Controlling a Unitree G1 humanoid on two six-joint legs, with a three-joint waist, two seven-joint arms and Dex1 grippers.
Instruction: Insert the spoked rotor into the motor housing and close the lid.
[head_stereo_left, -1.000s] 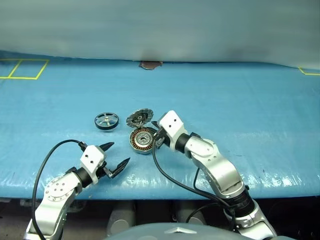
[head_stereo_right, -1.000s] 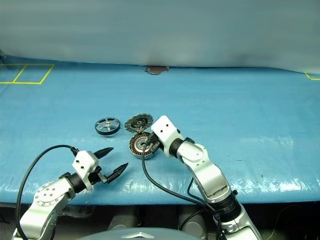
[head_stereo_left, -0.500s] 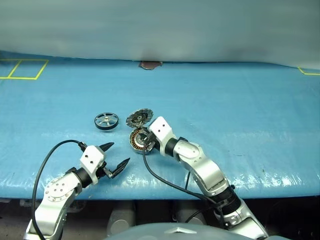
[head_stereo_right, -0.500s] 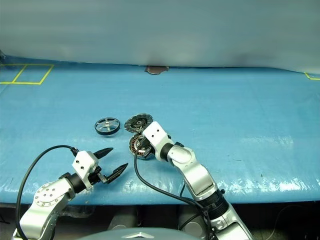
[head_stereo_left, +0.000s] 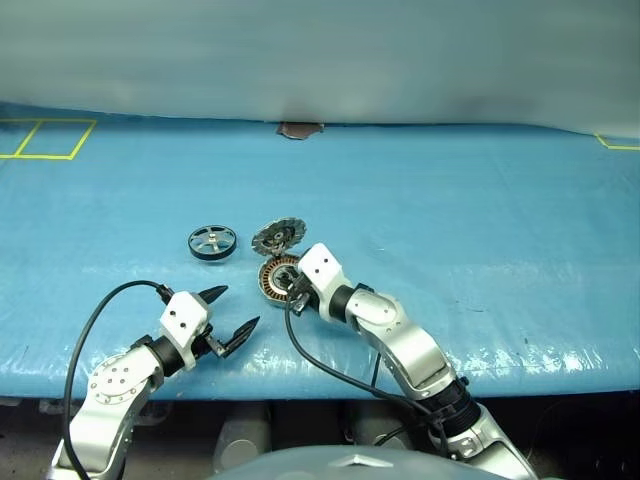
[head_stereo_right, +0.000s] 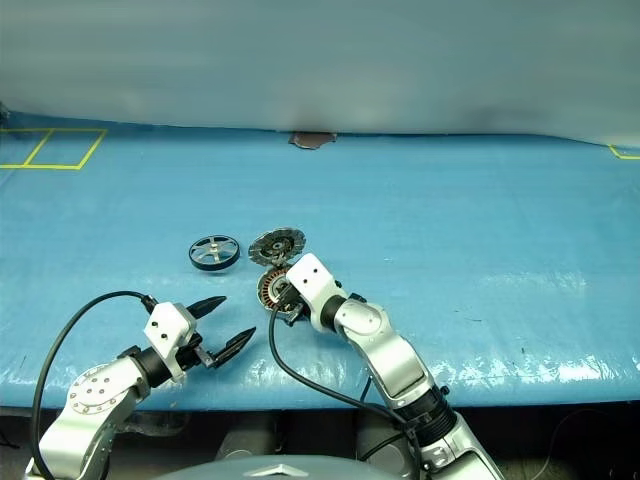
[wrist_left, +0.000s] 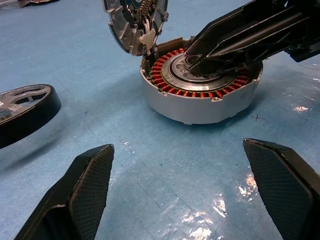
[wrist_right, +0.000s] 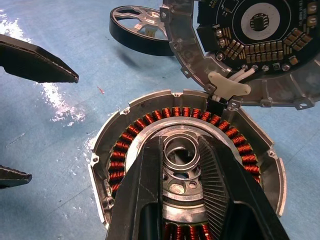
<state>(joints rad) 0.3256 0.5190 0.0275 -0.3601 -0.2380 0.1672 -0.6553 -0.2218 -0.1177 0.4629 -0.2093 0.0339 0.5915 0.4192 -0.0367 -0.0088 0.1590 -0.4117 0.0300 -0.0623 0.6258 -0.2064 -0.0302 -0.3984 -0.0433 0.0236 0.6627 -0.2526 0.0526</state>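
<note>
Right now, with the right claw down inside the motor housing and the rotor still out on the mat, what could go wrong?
1. The right claw straddles the central bearing inside the motor housing; a sideways move could scrape the copper windings.
2. The lid stands open on its hinge right above the fingers; lifting out carelessly might knock it shut.
3. The spoked rotor lies apart on the mat, so closing now would leave it out.
</note>
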